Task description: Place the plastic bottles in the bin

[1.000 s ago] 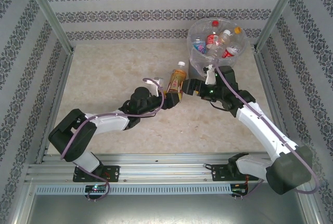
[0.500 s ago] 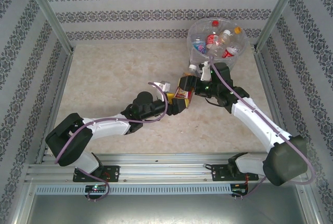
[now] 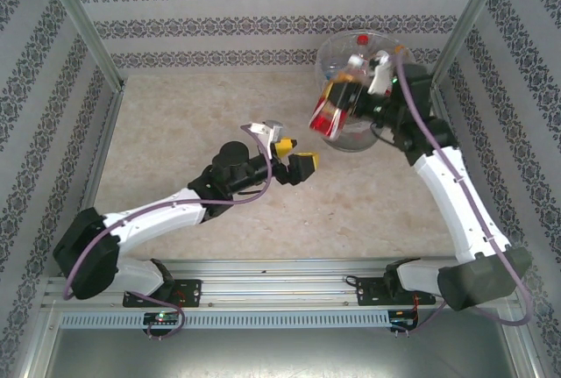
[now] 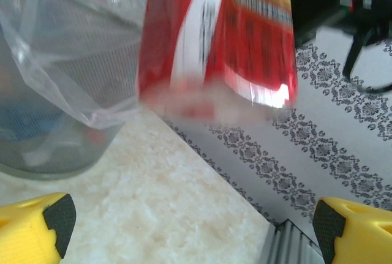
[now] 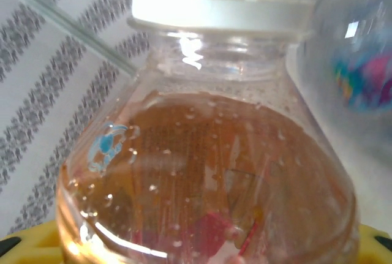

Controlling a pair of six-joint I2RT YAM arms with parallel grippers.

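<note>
A clear bottle (image 3: 331, 111) of amber liquid, with a red and yellow label and a white cap (image 5: 220, 0), hangs tilted in the air against the near left side of the bin (image 3: 326, 53). My right gripper (image 3: 348, 97) is shut on it, and the bottle's shoulder (image 5: 208, 172) sits close to the right wrist camera. My left gripper (image 3: 296, 153) stands open over the table, apart from the bottle and below and left of it. Its yellow fingers (image 4: 37, 227) have nothing between them. The red label (image 4: 220, 37) and the bin's wall (image 4: 55, 105) lie ahead of it. Other bottles (image 3: 361, 41) lie in the bin.
The bin stands at the far right corner of the beige table (image 3: 193, 132), close to the patterned back wall and a metal frame post (image 3: 469, 18). A metal rail (image 3: 280, 273) runs along the near edge.
The bottle went from my left gripper to my right one. The right arm lifted it up and right to the bin. The left gripper opened and stayed behind.
</note>
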